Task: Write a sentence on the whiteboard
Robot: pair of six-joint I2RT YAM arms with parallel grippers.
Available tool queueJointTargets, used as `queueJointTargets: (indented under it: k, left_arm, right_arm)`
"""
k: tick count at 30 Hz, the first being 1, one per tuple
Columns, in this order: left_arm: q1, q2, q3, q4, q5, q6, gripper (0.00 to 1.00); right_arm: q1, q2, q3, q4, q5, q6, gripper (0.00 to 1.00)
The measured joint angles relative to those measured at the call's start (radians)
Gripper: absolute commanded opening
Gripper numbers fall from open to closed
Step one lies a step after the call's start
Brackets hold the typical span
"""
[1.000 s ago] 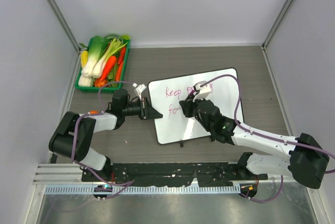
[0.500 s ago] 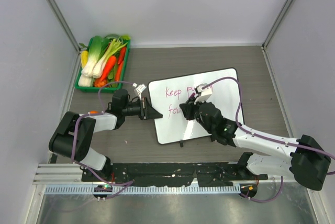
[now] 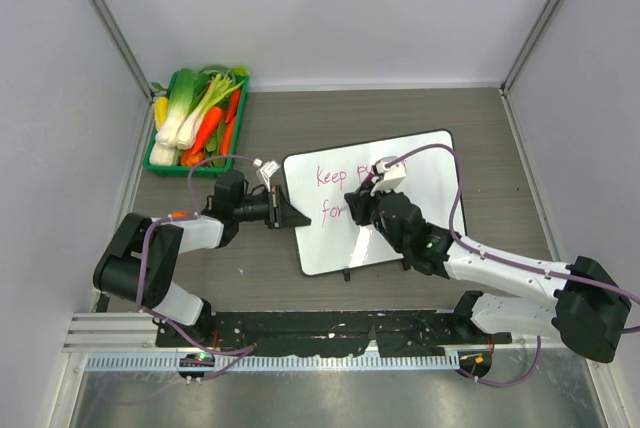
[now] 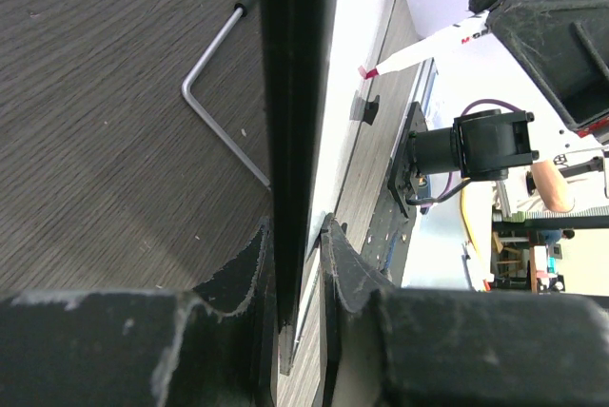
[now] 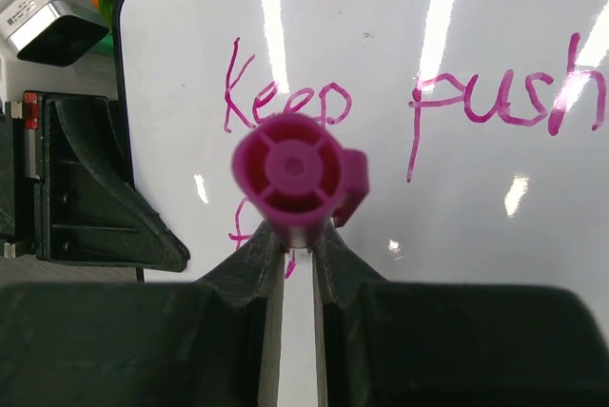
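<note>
Whiteboard (image 3: 325, 243) stands tilted mid-table (image 3: 500, 138), reading "Keep push" in magenta. Left gripper (image 3: 284, 213) pinches its left rim. Right gripper (image 5: 298, 247) is clamped on a magenta marker (image 5: 288, 171) over the second line. The tip is close to the board, possibly touching.

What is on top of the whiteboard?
On the whiteboard, pink handwriting reads "Keep push", with a second line starting below. The right pincer and its pink marker cover the rest of that line.
</note>
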Motion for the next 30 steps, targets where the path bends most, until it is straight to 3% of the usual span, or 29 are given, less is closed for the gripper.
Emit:
queueJointTargets:
  k: [30]
  left_arm:
    - [0.000, 0.000, 0.000, 0.000, 0.000, 0.000, 0.00]
  right_arm:
    - [-0.019, 0.007, 0.030, -0.011, 0.027, -0.021, 0.01]
